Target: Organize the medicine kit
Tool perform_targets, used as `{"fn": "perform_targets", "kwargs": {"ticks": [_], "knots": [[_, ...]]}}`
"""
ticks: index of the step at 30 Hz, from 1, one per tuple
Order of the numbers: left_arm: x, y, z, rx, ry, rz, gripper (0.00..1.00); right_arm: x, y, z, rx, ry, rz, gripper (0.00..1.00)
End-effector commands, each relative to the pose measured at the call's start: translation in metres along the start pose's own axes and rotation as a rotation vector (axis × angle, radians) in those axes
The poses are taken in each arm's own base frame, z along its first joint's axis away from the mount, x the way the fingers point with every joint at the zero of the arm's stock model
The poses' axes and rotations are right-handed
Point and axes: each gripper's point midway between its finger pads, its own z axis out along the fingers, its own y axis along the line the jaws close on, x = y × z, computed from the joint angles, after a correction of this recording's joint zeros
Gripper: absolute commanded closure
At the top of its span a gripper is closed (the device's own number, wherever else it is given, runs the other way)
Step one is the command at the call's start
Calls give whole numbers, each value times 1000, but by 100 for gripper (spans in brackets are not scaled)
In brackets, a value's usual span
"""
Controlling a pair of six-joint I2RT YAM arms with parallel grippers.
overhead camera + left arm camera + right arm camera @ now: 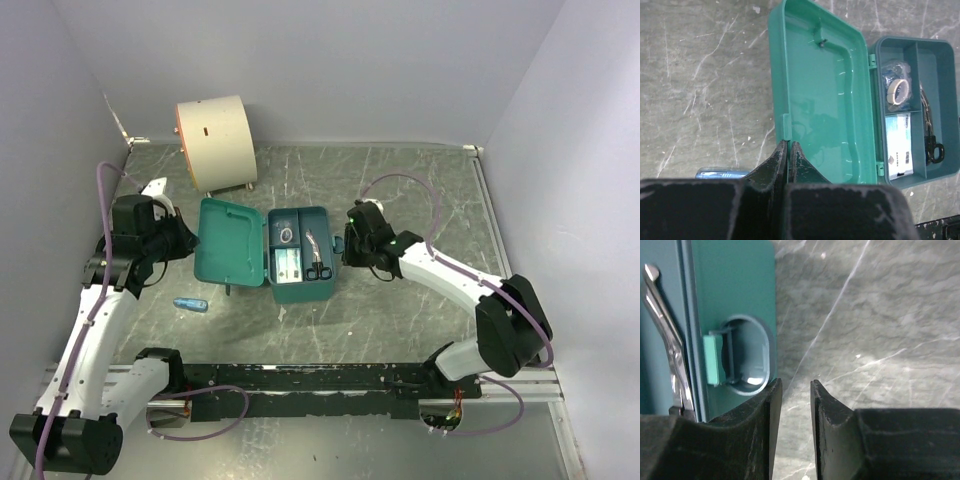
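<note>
The teal medicine kit lies open in the middle of the table, lid flat to the left and base to the right. The base holds a tape roll, a white packet and scissors. My left gripper sits at the lid's outer edge, fingers pressed together on the rim just below its latch tab. My right gripper is slightly open and empty, with bare table between its fingers. It sits right beside the base's outer wall and latch catch.
A small blue item lies on the table left of the kit and below the lid; it also shows in the left wrist view. A large cream drum stands at the back left. Walls close in the table on three sides.
</note>
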Motion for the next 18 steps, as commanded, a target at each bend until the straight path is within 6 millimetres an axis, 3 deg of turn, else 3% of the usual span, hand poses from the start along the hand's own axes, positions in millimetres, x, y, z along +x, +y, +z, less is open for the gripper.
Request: {"fn": "perform_targets", "kwargs": {"ticks": [1, 11, 18], "knots": [[-11, -32, -13, 157, -4, 23, 93, 18, 14, -8, -94, 47, 30, 69], [-3, -60, -18, 328, 48, 37, 92, 29, 28, -13, -207, 52, 60, 64], [12, -81, -20, 482, 113, 18, 73, 30, 32, -11, -232, 45, 74, 64]]}}
